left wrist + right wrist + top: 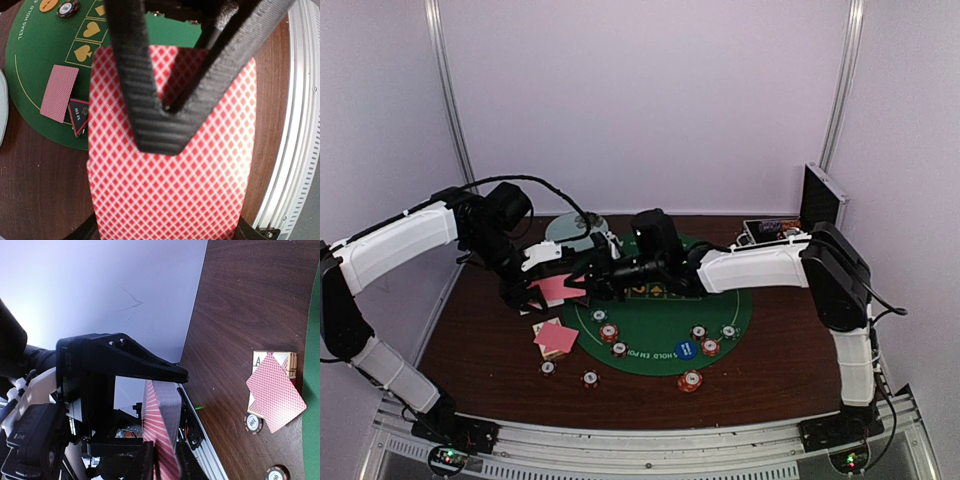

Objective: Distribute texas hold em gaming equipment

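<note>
1. Deck of pink-backed playing cards (170, 200) hangs above the table at the nine o'clock edge of the green mat (650, 325), clenched in the left gripper (160, 127).
2. From three o'clock the right gripper (588, 280) reaches it, nearer than any loose card; whether it grips, I cannot tell.
3. Likely next: draw one card off toward the mat.

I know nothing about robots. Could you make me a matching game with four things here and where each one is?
Things:
1 card deck
2 blue disc button
3 dark chip beside the loose cards
4 metal case

Places:
A far right of the table
B on the green mat
C in the left gripper
D on bare wood, off the mat

Pairs: 1-C, 2-B, 3-D, 4-A
</note>
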Motion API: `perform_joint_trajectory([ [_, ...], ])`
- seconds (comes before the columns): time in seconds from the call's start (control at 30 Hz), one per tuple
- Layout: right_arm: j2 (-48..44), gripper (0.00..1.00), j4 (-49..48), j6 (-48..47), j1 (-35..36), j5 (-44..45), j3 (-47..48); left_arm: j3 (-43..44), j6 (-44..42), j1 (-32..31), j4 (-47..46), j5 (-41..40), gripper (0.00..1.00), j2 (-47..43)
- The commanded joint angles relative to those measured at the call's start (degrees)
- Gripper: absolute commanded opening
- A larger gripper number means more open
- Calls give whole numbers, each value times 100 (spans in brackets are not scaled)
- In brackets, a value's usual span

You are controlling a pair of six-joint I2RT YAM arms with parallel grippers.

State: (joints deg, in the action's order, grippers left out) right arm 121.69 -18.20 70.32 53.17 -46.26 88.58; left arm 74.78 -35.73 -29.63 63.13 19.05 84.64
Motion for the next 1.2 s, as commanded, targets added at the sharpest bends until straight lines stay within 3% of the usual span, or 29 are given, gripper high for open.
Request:
perform_joint_trajectory([
  [0.0,-412,12,301,-167,-74,85,-183,72,-103,18,-36,72,10,-92],
  [0.13,-556,6,425,-234,-127,76,-246,87,-103,18,-29,51,10,-90],
  [0.4,-913,3,740,-438,-413,14,-506,89,-127,18,20,9,8,-101],
  [0.73,-1087,2,1457,-1015,-1619,-190,-712,89,-144,18,56,-3,8,-106],
  [1.0,-125,2,3088,-2162,-2450,27,602,106,-141,18,66,20,8,-99],
  [1.17,648,2,3543,-2538,-2767,171,1545,126,-141,18,87,-6,8,-123],
])
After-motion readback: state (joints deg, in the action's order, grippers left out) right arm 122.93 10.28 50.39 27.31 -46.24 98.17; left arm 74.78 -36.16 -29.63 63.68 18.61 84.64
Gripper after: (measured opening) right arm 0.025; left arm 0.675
